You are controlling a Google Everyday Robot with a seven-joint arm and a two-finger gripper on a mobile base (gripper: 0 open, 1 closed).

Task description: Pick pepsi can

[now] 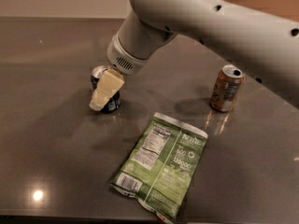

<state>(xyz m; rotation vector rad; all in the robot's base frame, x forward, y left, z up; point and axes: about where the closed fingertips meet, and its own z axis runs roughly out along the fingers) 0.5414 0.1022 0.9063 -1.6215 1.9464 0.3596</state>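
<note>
The pepsi can (111, 102), dark blue with a silver top, stands upright on the dark table at left of centre. It is mostly covered by my gripper (105, 93), whose cream finger reaches down across the can's front. The white arm comes in from the upper right.
An orange-brown can (226, 88) stands upright at the right. A green snack bag (161, 163) lies flat in the front middle. The dark grey table (46, 125) runs to a front edge along the bottom of the view.
</note>
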